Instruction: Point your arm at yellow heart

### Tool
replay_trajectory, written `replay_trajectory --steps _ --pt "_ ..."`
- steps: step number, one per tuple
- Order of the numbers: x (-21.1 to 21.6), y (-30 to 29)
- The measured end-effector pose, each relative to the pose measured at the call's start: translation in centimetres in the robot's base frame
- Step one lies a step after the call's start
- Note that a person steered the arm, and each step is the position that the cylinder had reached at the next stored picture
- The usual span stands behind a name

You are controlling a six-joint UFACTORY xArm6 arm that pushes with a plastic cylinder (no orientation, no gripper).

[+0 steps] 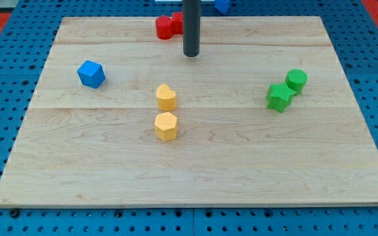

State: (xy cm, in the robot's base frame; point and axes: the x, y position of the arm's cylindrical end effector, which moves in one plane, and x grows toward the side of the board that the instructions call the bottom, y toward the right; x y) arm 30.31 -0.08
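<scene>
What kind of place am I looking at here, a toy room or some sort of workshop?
Probably a robotics lab bench, not a toy room. A wooden board lies on a blue pegboard surface, a dark rod's tip hangs over it, and small blocks like the yellow heart are scattered about.

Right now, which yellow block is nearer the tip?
The yellow heart, the upper of the pair; the yellow hexagon sits below it, farther from my tip.

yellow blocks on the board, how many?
2, mid-board: the yellow heart, and a yellow hexagon block just below it toward the view's bottom. None look hidden.
</scene>
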Motion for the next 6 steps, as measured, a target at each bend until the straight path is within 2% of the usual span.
replay_trajectory --steps 4,6 --pt "0.0 0.7" --pt "0.5 -1.6"
